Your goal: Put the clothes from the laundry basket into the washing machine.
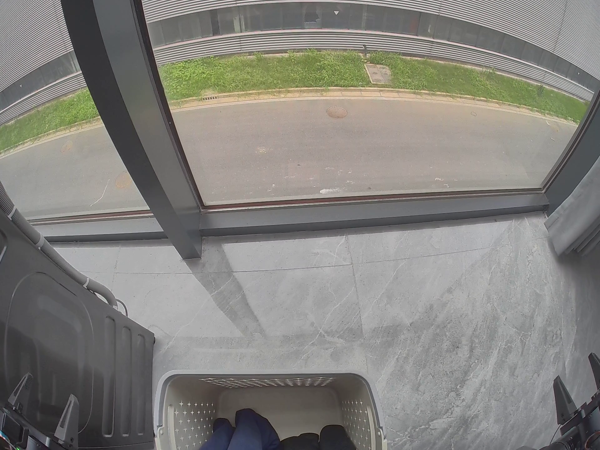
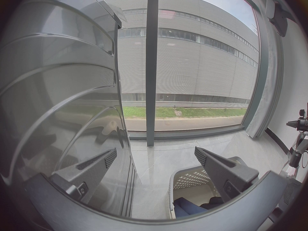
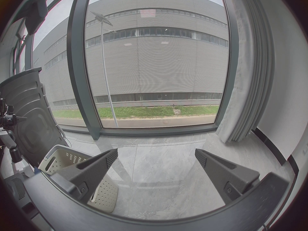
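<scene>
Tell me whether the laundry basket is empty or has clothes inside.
Not empty. Dark blue and black clothes lie at the bottom of the laundry basket; its white inner walls rise bare above them.

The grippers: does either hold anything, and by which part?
Nothing is held. The left gripper and the right gripper are open and empty; the clothes lie in the laundry basket.

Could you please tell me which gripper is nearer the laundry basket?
The left gripper, by the washing machine: the basket sits close to it, while the right gripper is farther off.
</scene>
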Tool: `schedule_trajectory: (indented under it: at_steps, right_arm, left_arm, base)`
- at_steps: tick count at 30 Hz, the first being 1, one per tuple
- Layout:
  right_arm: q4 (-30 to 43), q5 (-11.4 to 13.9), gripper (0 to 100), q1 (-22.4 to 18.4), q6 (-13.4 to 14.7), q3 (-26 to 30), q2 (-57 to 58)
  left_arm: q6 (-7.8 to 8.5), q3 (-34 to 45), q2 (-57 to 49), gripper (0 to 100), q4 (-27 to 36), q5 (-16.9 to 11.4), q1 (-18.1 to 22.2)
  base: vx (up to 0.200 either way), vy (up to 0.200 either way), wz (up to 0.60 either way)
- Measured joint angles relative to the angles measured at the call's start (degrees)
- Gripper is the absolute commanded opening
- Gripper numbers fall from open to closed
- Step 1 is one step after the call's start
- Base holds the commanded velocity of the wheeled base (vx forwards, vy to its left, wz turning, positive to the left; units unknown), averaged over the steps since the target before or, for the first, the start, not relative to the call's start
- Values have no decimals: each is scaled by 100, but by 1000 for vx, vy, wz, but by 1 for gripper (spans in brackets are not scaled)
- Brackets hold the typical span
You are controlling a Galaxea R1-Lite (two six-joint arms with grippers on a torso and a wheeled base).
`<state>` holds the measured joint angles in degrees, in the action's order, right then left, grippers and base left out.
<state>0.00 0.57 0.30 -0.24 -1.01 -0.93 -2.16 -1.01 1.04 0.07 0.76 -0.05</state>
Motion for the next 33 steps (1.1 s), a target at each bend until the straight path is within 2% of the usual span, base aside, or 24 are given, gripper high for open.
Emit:
schedule_trajectory:
  at_steps: [23,33]
  right_arm:
    - [0,2,100,0,0,0,0]
    - [0,2,100,0,2,0,0]
  left_arm:
    - [-2,0,0,100,2,0,-5]
    - [0,0,0,100,2,0,0]
  base:
    - [0,0,0]
    - [-200,0,0]
